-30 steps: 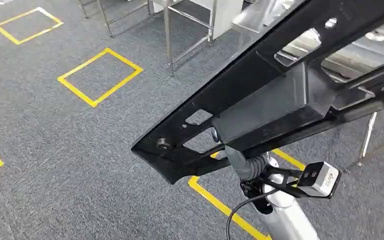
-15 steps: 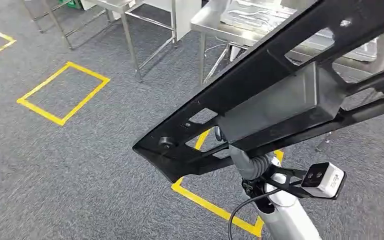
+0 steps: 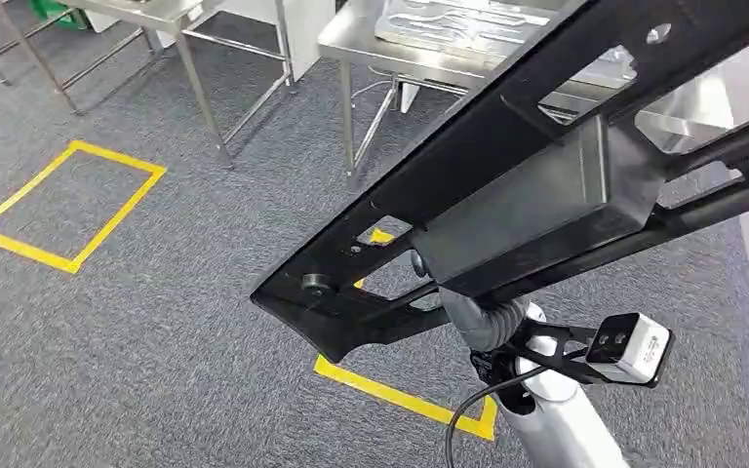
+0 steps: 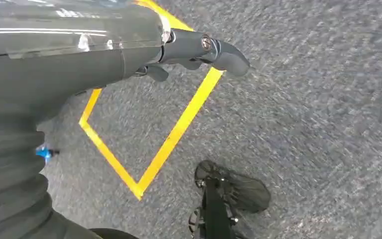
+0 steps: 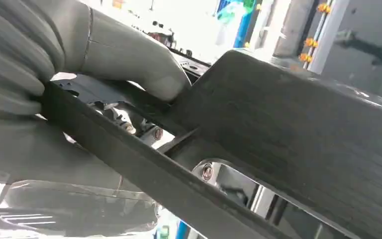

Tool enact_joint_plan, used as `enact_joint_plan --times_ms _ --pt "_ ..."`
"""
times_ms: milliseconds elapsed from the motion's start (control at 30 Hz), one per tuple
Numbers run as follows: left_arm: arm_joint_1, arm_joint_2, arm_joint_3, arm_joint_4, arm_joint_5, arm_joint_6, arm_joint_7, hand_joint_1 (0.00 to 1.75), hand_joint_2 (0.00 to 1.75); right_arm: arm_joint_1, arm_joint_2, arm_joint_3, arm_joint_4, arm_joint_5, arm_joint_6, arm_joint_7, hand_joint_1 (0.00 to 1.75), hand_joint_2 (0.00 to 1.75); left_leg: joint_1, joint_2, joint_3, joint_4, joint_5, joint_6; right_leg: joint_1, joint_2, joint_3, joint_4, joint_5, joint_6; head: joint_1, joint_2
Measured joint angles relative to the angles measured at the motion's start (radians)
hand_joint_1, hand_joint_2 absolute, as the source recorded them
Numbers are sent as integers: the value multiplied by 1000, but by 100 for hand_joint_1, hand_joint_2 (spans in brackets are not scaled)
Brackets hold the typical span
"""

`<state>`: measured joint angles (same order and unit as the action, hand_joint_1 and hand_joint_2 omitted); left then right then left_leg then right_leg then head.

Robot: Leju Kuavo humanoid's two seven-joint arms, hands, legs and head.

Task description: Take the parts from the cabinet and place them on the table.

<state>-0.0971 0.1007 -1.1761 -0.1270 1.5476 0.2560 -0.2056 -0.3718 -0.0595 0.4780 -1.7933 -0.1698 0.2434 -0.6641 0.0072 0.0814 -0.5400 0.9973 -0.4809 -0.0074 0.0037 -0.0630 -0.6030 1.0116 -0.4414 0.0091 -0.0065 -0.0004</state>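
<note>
A long black part [image 3: 507,146] with cut-outs and a boxy middle section runs slantwise across the head view, carried above the carpet. My right hand [image 3: 478,317] grips it from beneath, mostly hidden under it. In the right wrist view the grey thumb [image 5: 124,55] presses on the black part [image 5: 303,149]. My left hand [image 4: 194,47] hangs over the floor with a dark finger stretched out and nothing in it. A steel table [image 3: 419,60] stands ahead at the top of the head view, with a silver moulded tray [image 3: 458,19] on it.
A second steel table [image 3: 171,15] on thin legs stands at the upper left. Yellow tape squares [image 3: 118,219] mark the grey carpet, one corner [image 3: 400,398] lying just below the part. The white wrist camera [image 3: 632,346] juts out beside my right arm.
The whole view has turned: the tape squares slid left and the steel table with the tray has come closer into view. The black part stays held the same way.
</note>
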Motion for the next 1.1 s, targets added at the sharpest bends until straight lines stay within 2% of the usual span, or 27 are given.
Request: enact_joint_plan --times_ms 67,100,133,167,200,233,267,300,333,367,400,433,467,533,600,633,667,700,733,767,800,833,867,933,967,1000,1100 --pt "-1 -1 0 0 0 1 -5 0 175 1 0 1 0 0 -4 2 175 175 1 21 6 -4 -2 -9 4 21 -4 2 -2 -9 0 0" --pt "-4 -2 0 0 0 0 -8 0 175 0 0 0 -2 0 -7 4 175 175 1 31 12 -4 -6 -16 -1 33 -2 -6 2 -17 0 0" --pt "-7 -2 0 0 0 -4 -14 0 175 1 0 1 -5 2 -8 7 175 175 8 7 9 7 -18 -22 -7 42 6 -11 5 -22 0 0" --pt "-8 -3 0 0 0 -10 -20 0 175 -2 0 1 -7 3 -9 6 175 175 8 -33 -7 51 -48 -23 -8 50 7 -13 5 -31 0 0" --pt "-7 -3 0 0 0 -11 -23 0 175 0 0 1 -7 3 -11 5 175 175 10 -56 -43 128 -88 -24 -8 58 8 -13 6 -35 0 0" --pt "-5 -3 0 0 1 -14 -24 0 175 4 0 1 -6 4 -11 1 175 175 10 -67 -88 219 -127 -27 -7 71 8 -13 5 -36 0 0" --pt "-1 -3 0 0 1 -21 -27 0 175 10 0 1 -6 6 -11 -3 175 175 10 -72 -129 295 -150 -29 -5 85 8 -12 5 -37 0 0" --pt "2 -3 0 0 1 -27 -28 0 175 16 0 1 -5 6 -11 -8 175 175 10 -72 -152 329 -148 -29 -4 97 9 -11 5 -37 0 0" --pt "2 -3 0 0 0 -29 -29 0 175 21 0 1 -5 6 -11 -10 175 175 10 -72 -152 312 -122 -27 -4 109 10 -10 4 -37 0 0" --pt "1 -3 0 0 0 -30 -29 0 175 23 0 1 -5 7 -11 -12 175 175 10 -73 -130 250 -75 -24 -4 123 11 -8 4 -36 0 0" --pt "0 -3 0 0 0 -32 -30 0 175 23 0 1 -5 9 -10 -15 175 175 10 -81 -92 159 -20 -20 -4 137 12 -6 2 -35 0 0" --pt "0 -3 0 0 0 -32 -32 0 175 23 0 1 -5 8 -10 -18 175 175 10 -107 -51 63 27 -15 -4 149 13 -4 0 -32 0 0" --pt "0 0 0 0 0 -34 -33 0 175 24 0 1 -5 8 -10 -20 175 175 12 -162 -33 24 17 -7 -3 157 9 -1 -1 -26 0 0" --pt "0 0 0 0 0 -37 -34 0 175 26 0 0 -4 9 -10 -21 175 175 8 -151 -30 10 17 -4 -10 177 -1 0 3 -12 0 0" --pt "-3 0 0 0 0 -45 -36 0 175 28 -2 -1 -4 10 -8 -18 175 175 6 -133 -27 5 22 7 -13 198 -3 -6 9 3 0 0" --pt "-6 -2 0 0 0 -47 -37 0 175 28 -2 -3 -4 12 -7 -17 175 175 17 -122 -22 -6 30 15 -12 183 -4 2 2 6 0 0" --pt "-7 -1 0 0 0 -48 -39 0 175 23 -3 -4 -3 14 -7 -15 175 175 15 -114 -20 -11 31 21 -4 128 -18 34 -24 9 1 0" --pt "-6 0 -1 0 -1 -50 -40 0 175 18 -3 -5 -1 17 -6 -14 175 175 14 -106 -20 -11 32 23 -7 97 -48 97 -62 13 0 0" --pt "-5 0 -2 0 -1 -53 -40 0 175 18 -3 -4 2 20 -5 -14 175 175 12 -99 -21 -11 31 23 -10 81 -85 176 -101 17 0 0" --pt "-3 0 -2 0 -1 -58 -41 0 175 20 -3 -4 5 22 -6 -14 175 175 12 -89 -22 -10 31 24 -13 73 -126 259 -133 21 0 0" --pt "-2 0 -4 0 -1 -64 -42 0 175 20 -3 -4 10 24 -6 -14 175 175 12 -83 -23 -9 30 23 -16 72 -148 304 -141 24 0 0" --pt "-2 0 -6 0 -1 -65 -42 0 175 20 -3 -4 14 24 -6 -13 175 175 12 -79 -23 -9 30 22 -18 70 -145 296 -125 26 0 0" --pt "-2 0 -8 0 0 -65 -42 0 175 20 -3 -4 16 24 -6 -13 175 175 12 -75 -22 -8 29 21 -20 68 -115 241 -90 27 0 0" --pt "-4 0 -11 0 0 -66 -43 0 175 19 -3 -4 18 27 -6 -15 175 175 12 -73 -17 -7 25 15 -21 61 -12 52 -6 23 0 0" --pt "-4 0 -11 0 0 -66 -43 0 175 18 -3 -4 19 27 -6 -16 175 175 11 -72 -15 -7 22 11 -19 50 18 -11 -11 17 0 0" --pt "-5 0 -13 0 0 -66 -43 0 175 19 -3 -4 20 27 -6 -17 175 175 6 -72 -17 -5 21 4 -11 54 18 -13 -4 9 0 0" --pt "-5 0 -17 0 0 -66 -45 0 175 19 -5 -4 23 27 -6 -18 175 175 9 -69 -13 -12 21 -15 -5 61 14 -8 -7 -8 0 0"
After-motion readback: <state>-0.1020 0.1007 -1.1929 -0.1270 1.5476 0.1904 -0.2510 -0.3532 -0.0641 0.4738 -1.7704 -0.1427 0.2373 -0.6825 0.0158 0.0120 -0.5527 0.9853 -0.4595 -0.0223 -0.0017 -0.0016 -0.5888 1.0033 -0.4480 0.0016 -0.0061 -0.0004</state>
